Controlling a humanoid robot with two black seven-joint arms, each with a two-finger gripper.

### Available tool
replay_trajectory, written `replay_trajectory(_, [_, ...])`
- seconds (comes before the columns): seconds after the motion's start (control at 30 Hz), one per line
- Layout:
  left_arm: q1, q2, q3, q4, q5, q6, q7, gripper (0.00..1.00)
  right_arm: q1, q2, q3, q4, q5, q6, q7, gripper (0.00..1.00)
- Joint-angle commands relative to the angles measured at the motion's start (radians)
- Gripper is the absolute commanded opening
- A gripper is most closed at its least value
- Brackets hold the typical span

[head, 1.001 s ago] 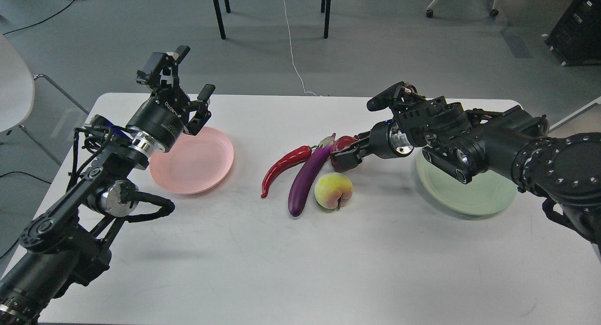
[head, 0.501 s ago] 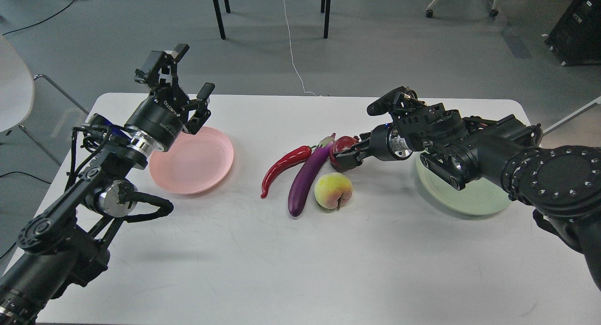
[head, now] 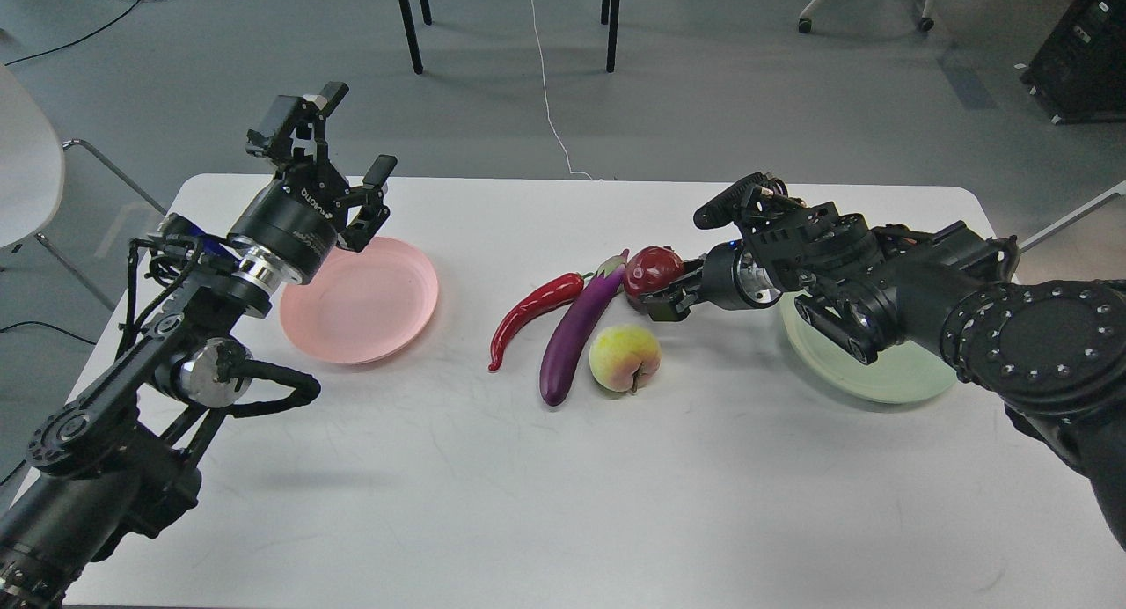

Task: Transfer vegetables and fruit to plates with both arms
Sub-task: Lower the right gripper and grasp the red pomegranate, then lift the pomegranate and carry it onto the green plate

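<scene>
Dark-red pomegranate sits at the centre of the frame, directly at the tip of the right pincer, which reaches in from the right and is low and slants steeply down at the desk. The pincer's dark fingers sit against the lower right side of the fruit; the view does not resolve whether they clamp it, so the grip state cannot be determined (the fruit's underside is hidden). The mint-green plate lies to the right of the fruit, partly covered by the right arm, so the carry direction, as judged from this layout, is rightward along the arm's own axis.

The peach rests just below the pomegranate, also closer to the right arm. The eggplant lies with its long axis running from upper right to lower left, its cap close beside the pomegranate. The chili pepper lies parallel, on the eggplant's left.

The left pincer is raised in the upper left of the frame, fingers spread and holding nothing, above the far edge of the pink plate. The right arm is the nearer one to the two vegetables.
</scene>
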Motion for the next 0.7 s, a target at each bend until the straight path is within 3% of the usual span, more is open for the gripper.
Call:
replay_trajectory(0.0, [-0.001, 0.0, -0.001, -0.002, 0.0, 0.0, 0.0, 0.98, 0.009, 0.0, 0.0, 0.005, 0.0, -0.002, 0.0, 0.39])
replay_trajectory(0.3, [-0.001, 0.006, -0.001, -0.002, -0.001, -0.002, 0.001, 0.98, 0.082, -0.029, -0.001, 0.079, 0.0, -0.002, 0.0, 0.39])
replay_trajectory(0.67, [-0.001, -0.005, 0.002, -0.002, -0.001, -0.002, 0.0, 0.98, 0.325, -0.538, 0.0, 0.595, -0.064, -0.002, 0.0, 0.4])
